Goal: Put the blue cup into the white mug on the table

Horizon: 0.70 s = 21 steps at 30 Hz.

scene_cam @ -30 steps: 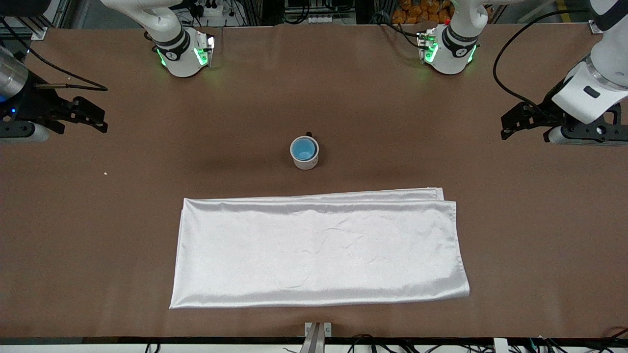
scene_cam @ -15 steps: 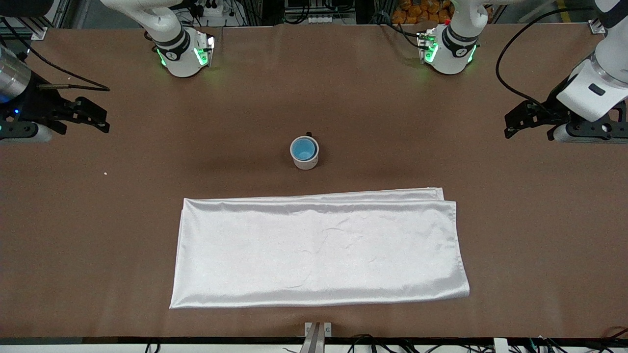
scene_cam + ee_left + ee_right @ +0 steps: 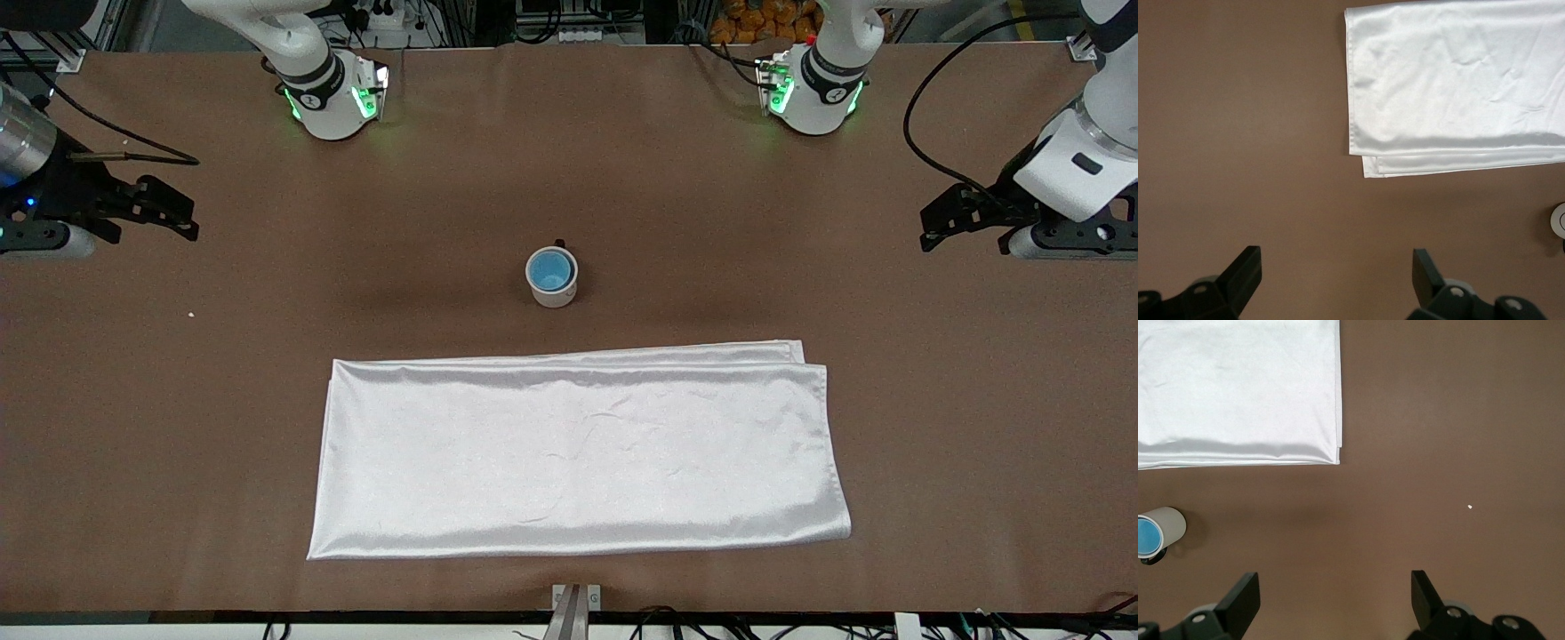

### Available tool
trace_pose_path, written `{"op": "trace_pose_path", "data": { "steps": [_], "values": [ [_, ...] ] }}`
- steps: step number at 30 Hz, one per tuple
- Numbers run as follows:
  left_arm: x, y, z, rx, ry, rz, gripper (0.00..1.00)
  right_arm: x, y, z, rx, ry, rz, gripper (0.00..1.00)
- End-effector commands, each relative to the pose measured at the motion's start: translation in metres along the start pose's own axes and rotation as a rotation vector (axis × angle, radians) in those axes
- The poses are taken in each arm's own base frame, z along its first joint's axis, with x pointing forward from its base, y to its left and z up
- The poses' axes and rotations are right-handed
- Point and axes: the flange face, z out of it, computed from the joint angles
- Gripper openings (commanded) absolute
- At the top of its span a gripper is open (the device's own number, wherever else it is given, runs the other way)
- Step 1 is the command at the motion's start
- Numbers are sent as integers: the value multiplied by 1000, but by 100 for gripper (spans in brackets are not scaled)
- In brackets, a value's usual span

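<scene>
Brown worktop (image 3: 889,427) fills the scene. At its middle the blue cup (image 3: 549,268) already sits inside the white mug (image 3: 555,292), with a folded white cloth (image 3: 578,449) nearer the camera. Left pincer (image 3: 941,220) and right pincer (image 3: 172,213) wait at their own ends, jaws apart, empty. Any fresh reach risks tipping the mug.

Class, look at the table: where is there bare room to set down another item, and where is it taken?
Bare brown table flanks the folded white cloth toward both arms' ends, and runs between the white mug, holding the blue cup, and the arm bases. The cloth fills the middle. The open left gripper and open right gripper wait at the ends.
</scene>
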Motion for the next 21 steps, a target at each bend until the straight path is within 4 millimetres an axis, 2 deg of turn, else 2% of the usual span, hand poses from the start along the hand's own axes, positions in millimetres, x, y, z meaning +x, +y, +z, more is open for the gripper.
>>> {"op": "trace_pose_path", "data": {
  "steps": [1, 21],
  "values": [
    [-4, -5, -6, 29, 7, -8, 100, -1, -2, -1, -8, -7, -6, 100],
    [-3, -3, -1, 29, -2, 4, 100, 0, -2, 3, -8, -12, -6, 100]
  ]
}}
